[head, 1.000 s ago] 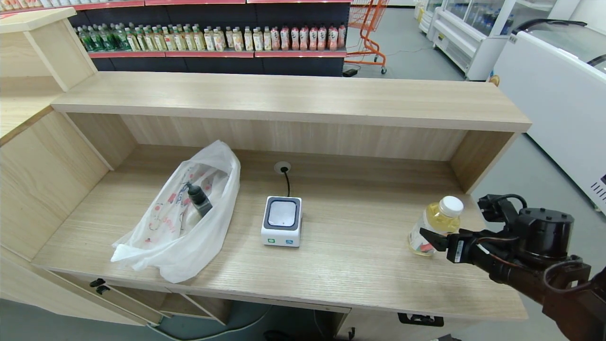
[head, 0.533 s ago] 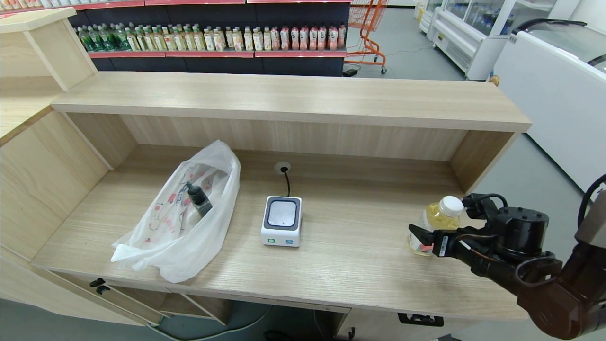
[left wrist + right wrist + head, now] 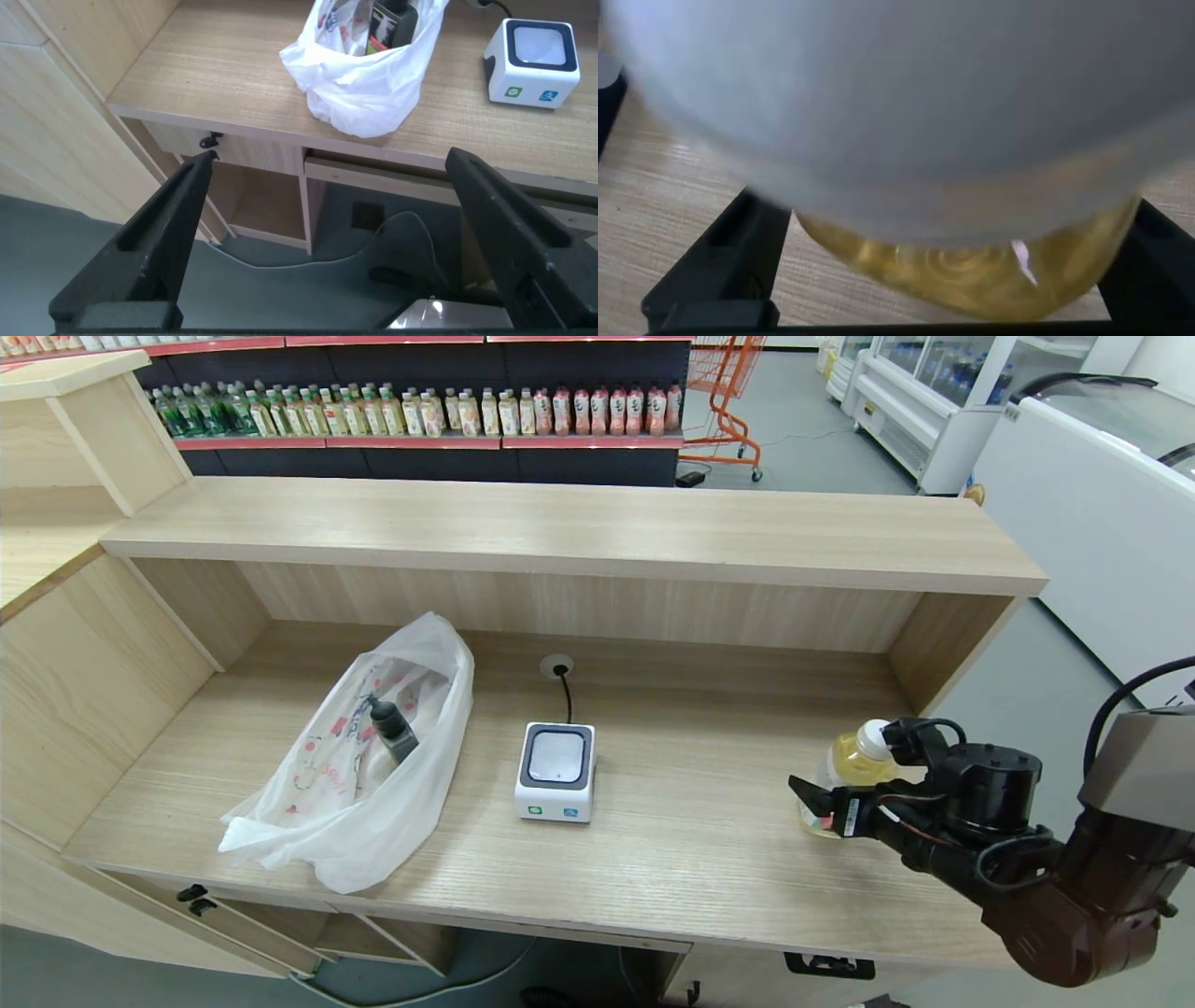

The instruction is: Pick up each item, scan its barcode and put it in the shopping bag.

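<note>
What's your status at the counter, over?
Left gripper open, low before counter front. Right gripper around yellow bottle at counter's right end, grip unconfirmed. Scanner mid-counter, shopping bag farther left.

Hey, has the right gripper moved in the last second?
Yes. The right gripper has slid leftward along the counter, closer to the scanner, and its fingers now sit on either side of the oil bottle.

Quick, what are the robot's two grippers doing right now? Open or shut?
Left gripper: open, holding nothing.
Right gripper: open, one finger on each side of the bottle.
</note>
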{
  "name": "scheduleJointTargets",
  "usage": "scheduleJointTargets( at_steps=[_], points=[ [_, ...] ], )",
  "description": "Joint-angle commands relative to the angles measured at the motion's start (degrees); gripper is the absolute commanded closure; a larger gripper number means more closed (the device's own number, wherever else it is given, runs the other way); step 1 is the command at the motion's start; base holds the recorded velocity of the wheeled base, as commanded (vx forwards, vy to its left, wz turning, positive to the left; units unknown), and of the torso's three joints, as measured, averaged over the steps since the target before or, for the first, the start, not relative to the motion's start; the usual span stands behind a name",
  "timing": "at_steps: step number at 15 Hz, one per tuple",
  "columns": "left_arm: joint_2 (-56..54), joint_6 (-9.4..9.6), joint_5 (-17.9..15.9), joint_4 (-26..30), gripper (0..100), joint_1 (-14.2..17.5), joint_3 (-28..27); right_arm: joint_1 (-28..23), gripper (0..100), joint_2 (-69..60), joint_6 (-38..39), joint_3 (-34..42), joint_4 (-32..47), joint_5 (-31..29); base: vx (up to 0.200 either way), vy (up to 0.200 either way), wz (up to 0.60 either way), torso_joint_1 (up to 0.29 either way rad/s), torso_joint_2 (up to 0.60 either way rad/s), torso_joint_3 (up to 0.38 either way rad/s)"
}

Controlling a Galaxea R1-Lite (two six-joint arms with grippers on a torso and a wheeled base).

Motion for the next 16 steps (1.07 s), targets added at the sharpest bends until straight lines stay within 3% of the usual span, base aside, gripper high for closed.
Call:
scheduleJointTargets(
  at_steps=[1, 2, 3, 7, 14, 16],
  points=[
    [0.0, 0.00, 0.0, 0.0, 0, 0.0, 0.0, 0.8, 0, 1.6, -0.1, -0.8, -0.2, 0.1, 0.000, 0.000, 0.00, 0.000, 0.00, 0.000],
    [0.0, 0.00, 0.0, 0.0, 0, 0.0, 0.0, 1.0, 0, 1.9, -0.1, -1.3, -0.3, 0.1, 0.000, 0.000, 0.00, 0.000, 0.00, 0.000],
    [0.0, 0.00, 0.0, 0.0, 0, 0.0, 0.0, 1.3, 100, 2.2, 0.0, -2.0, -0.5, 0.1, 0.000, 0.000, 0.00, 0.000, 0.00, 0.000],
    [0.0, 0.00, 0.0, 0.0, 0, 0.0, 0.0, 1.4, 100, 4.1, -4.0, -6.7, -1.8, 0.1, 0.000, 0.000, 0.00, 0.000, 0.00, 0.000],
    [0.0, 0.00, 0.0, 0.0, 0, 0.0, 0.0, 1.1, 100, 1.7, -8.7, -7.9, -2.3, 0.8, 0.000, 0.000, 0.00, 0.000, 0.00, 0.000],
    [0.0, 0.00, 0.0, 0.0, 0, 0.0, 0.0, 0.9, 100, -8.5, -3.3, -7.9, 2.3, 10.2, 0.000, 0.000, 0.00, 0.000, 0.00, 0.000]
  ],
)
